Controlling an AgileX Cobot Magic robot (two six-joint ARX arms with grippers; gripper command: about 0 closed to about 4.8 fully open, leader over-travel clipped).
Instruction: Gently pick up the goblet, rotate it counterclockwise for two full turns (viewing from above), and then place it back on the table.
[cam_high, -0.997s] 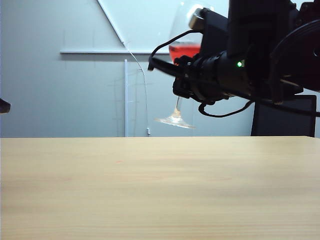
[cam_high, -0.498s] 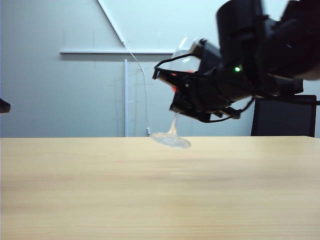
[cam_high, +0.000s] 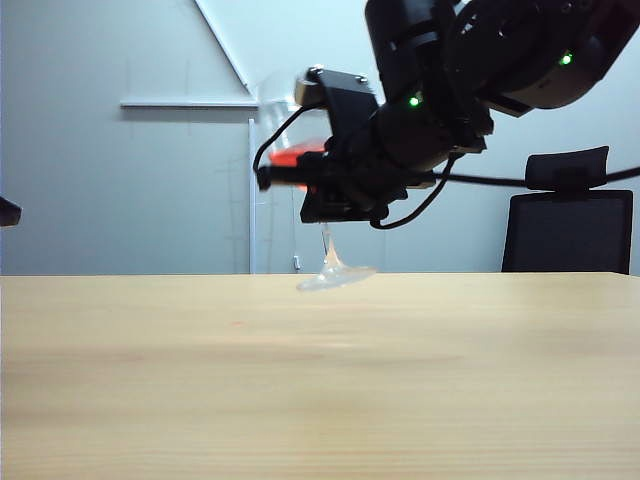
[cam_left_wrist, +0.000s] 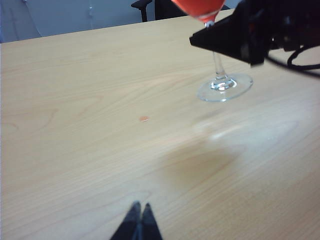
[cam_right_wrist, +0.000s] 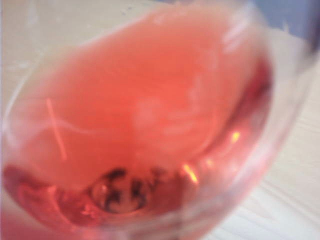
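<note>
The goblet (cam_high: 328, 250) is a clear stemmed glass with red liquid (cam_high: 297, 157) in its bowl. It hangs tilted, its round foot (cam_high: 336, 277) clear of the table (cam_high: 320, 380). My right gripper (cam_high: 332, 205) is shut on its thin stem just under the bowl. The left wrist view has the foot (cam_left_wrist: 225, 88), the stem and the right gripper (cam_left_wrist: 222, 42). The red-filled bowl (cam_right_wrist: 150, 115) fills the right wrist view and hides the fingers. My left gripper (cam_left_wrist: 140, 209) is shut and empty, far from the goblet.
A black office chair (cam_high: 570, 225) stands behind the table's far edge on the right. A small reddish spot (cam_left_wrist: 144, 119) marks the tabletop between my left gripper and the goblet. A dark part (cam_high: 8, 212) pokes in at the exterior view's left edge.
My right arm has swung left and down with the goblet. The foot has dropped a little but is still clear of the table, and the tilt has changed.
</note>
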